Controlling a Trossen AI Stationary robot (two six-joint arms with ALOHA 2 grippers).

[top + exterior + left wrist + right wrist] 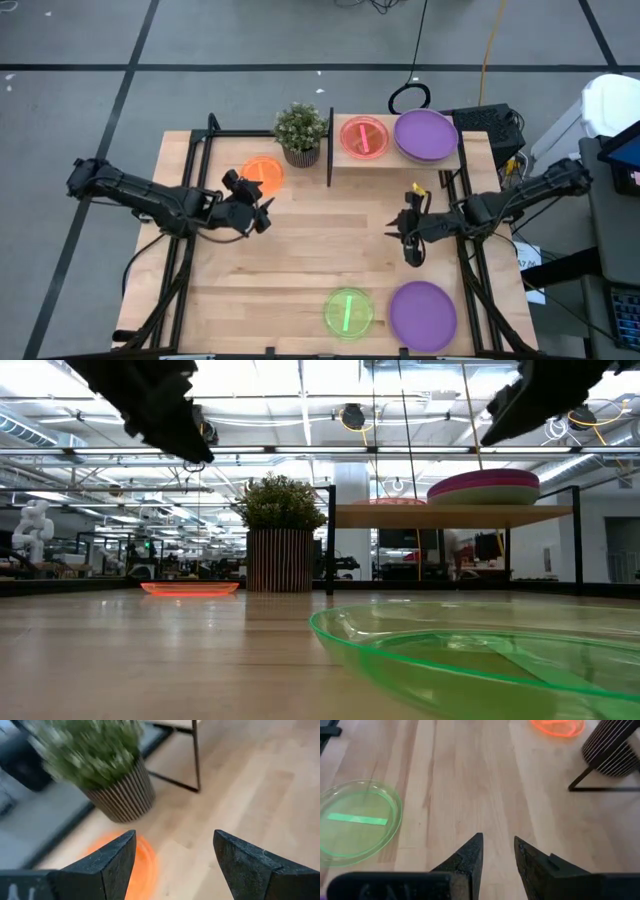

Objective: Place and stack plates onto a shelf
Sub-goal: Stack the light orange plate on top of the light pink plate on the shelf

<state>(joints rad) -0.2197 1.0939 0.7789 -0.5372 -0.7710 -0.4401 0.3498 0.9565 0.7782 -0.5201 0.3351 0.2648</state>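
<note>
My left gripper (262,212) hangs with its jaws spread wide and empty, just beside the small translucent orange plastic plate (262,172), which lies flat on the worktop (300,260) near its far edge, close to the potted green plant in a ribbed pot (301,133). I judge that the step in hand is to pick up this orange plate. To do it well, I should come down low at the rim nearest to me, put one finger under the thin edge and one above, and close gently, because such a flat plate may slide away on the smooth wood. I should also keep away from the plant.

My right gripper (412,240) waits above the right side of the worktop, with its jaws narrow and nothing between them.

The high view shows the small raised light-wood shelf on a black frame (388,160) at the far right corner, already carrying a translucent pink-red plate (363,136) and a stack of large opaque purple plates (426,134). Near the front edge lie a translucent lime green plate (348,312) and a large purple plate (422,314).

The low view shows what the high view cannot: the stack on the shelf has a pale layer under the purple. My left wrist view shows the orange plate partly hidden behind my left finger.
</note>
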